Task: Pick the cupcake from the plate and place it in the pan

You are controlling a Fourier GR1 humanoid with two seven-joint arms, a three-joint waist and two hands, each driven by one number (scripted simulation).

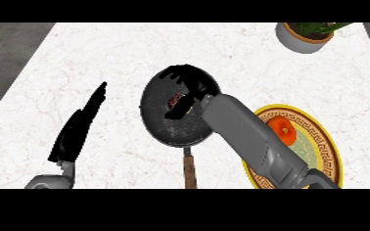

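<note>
I have the right robot hand (185,85) over the pan (160,122), near the middle of the frame, with its grey forearm (253,137) running down to the lower right. Its black fingers spread across the pan's upper rim and curl downward, and the thumb comes in from below. Between them I can see a small reddish-brown patch with a tan edge, which I take to be the cupcake (177,99). It sits inside the pan's outline, in the upper half. I cannot tell whether it touches the pan's floor or is just above it, or whether the fingers and thumb are holding it.

The pan is dark and speckled, and its wooden handle (190,169) points straight toward the bottom of the frame. The plate (321,144), yellow-rimmed with a patterned border, lies just right of the pan in the lower right; the forearm crosses its left part. An orange-red item (283,128) rests on the plate beside the forearm.

My left robot hand (78,127) stands at the left of the frame, fingers straight and pointing up, holding nothing. A potted plant (307,33) sits on the white marbled counter (94,54) at the upper right.
</note>
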